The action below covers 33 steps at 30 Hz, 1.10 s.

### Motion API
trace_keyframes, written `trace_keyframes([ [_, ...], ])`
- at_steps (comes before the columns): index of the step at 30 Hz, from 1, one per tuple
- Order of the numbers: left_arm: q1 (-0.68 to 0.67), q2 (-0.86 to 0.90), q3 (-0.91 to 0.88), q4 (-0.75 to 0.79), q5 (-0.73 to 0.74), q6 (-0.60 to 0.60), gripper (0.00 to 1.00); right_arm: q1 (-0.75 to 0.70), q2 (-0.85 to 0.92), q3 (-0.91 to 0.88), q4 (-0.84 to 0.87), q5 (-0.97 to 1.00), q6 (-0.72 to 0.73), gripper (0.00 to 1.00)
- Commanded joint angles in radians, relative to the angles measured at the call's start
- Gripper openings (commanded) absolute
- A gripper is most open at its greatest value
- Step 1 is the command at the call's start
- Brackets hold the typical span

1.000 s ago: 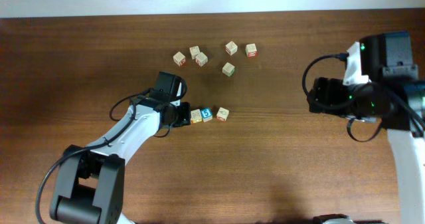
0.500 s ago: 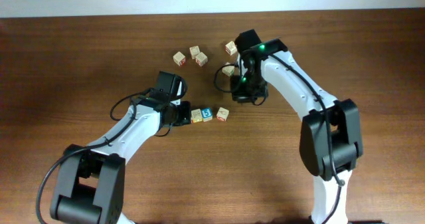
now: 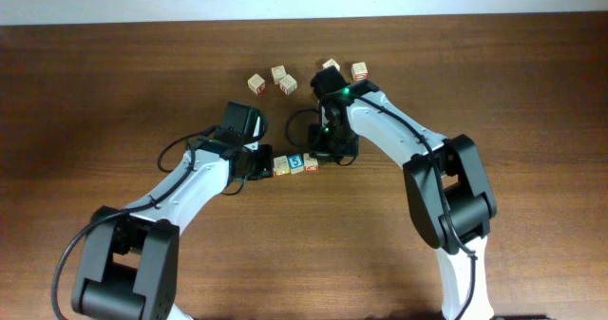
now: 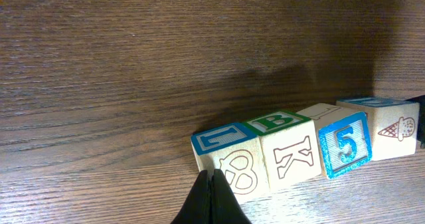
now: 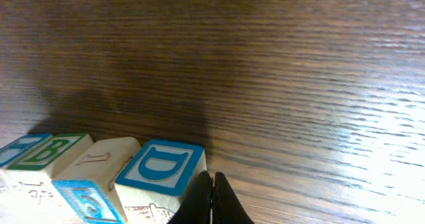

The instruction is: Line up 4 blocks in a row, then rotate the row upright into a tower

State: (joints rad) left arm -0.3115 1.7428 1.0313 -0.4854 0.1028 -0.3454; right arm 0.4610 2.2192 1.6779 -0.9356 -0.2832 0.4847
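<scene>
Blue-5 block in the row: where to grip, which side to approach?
Take the blue-5 block from above, closing on its front and back sides. The K block and ice-cream block sit against its other two sides in the row, so only that pair looks free. It sits slightly turned; match its angle.

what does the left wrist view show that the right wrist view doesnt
Only the left wrist: top faces of the small wooden cubes with the pretzel and the whole ice cream cone, plus the shut left gripper. Only the right wrist: the shut right gripper. Both: the cube row's K and blue 5 tops, and its green B and blue D sides.
</scene>
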Motion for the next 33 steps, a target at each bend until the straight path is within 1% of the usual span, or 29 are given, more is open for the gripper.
trace_keyframes([
  [1,0.0,0.003,-0.005,-0.008,0.024,-0.01,0.0,0.039,0.012,-0.005,0.028,-0.024,-0.016,0.05],
  [3,-0.005,0.003,-0.005,-0.029,0.059,-0.01,0.0,0.058,0.012,-0.005,0.035,-0.023,-0.016,0.04],
  [7,-0.027,0.003,-0.005,-0.042,0.058,0.01,0.0,0.056,0.012,-0.005,-0.031,-0.024,-0.011,0.05],
  [9,-0.029,0.004,-0.005,-0.063,0.058,0.076,0.0,0.056,0.012,-0.005,-0.067,-0.026,0.003,0.05],
  [12,-0.029,0.004,-0.005,-0.118,0.058,0.213,0.0,0.064,0.012,-0.005,-0.107,-0.028,0.004,0.04],
  [14,-0.029,0.004,-0.005,-0.125,0.031,0.242,0.0,0.064,0.012,-0.005,-0.107,-0.019,0.014,0.05],
  [15,-0.029,0.004,-0.005,-0.121,0.003,0.242,0.06,0.058,0.012,-0.005,-0.104,-0.016,0.014,0.07],
  [16,-0.026,0.004,-0.005,-0.114,-0.039,0.242,0.14,0.043,0.012,-0.005,-0.104,-0.016,0.014,0.09],
  [17,-0.026,0.004,-0.005,-0.109,-0.048,0.242,0.16,0.03,0.012,-0.005,-0.103,-0.016,0.013,0.1],
  [18,-0.026,0.004,0.005,-0.103,-0.043,0.228,0.24,0.016,0.011,-0.005,-0.101,-0.017,-0.021,0.11],
  [19,-0.026,0.004,0.013,-0.104,-0.043,0.228,0.24,0.012,0.011,-0.004,-0.101,-0.016,-0.025,0.11],
  [21,-0.026,0.003,0.053,-0.133,-0.043,0.227,0.24,0.007,0.006,0.012,-0.105,-0.017,-0.033,0.11],
  [23,-0.026,0.003,0.124,-0.182,-0.048,0.216,0.22,0.007,0.003,0.083,-0.141,0.001,-0.069,0.17],
  [25,-0.004,0.003,0.202,-0.205,-0.058,0.122,0.2,0.007,0.003,0.145,-0.164,0.029,-0.088,0.24],
  [28,0.079,0.003,0.263,-0.203,-0.059,0.01,0.17,0.041,0.003,0.15,-0.082,0.029,-0.087,0.24],
  [29,0.142,0.004,0.264,-0.187,-0.059,-0.055,0.13,0.077,0.006,0.149,-0.027,0.029,-0.084,0.24],
  [31,0.213,0.004,0.264,-0.176,-0.058,-0.092,0.11,0.118,0.013,0.148,0.021,0.051,-0.062,0.24],
  [32,0.26,0.004,0.264,-0.176,-0.058,-0.092,0.11,0.156,0.016,0.139,0.037,0.113,-0.022,0.24],
  [33,0.286,0.004,0.264,-0.182,-0.058,-0.092,0.12,0.177,0.017,0.138,0.042,0.138,-0.015,0.24],
])
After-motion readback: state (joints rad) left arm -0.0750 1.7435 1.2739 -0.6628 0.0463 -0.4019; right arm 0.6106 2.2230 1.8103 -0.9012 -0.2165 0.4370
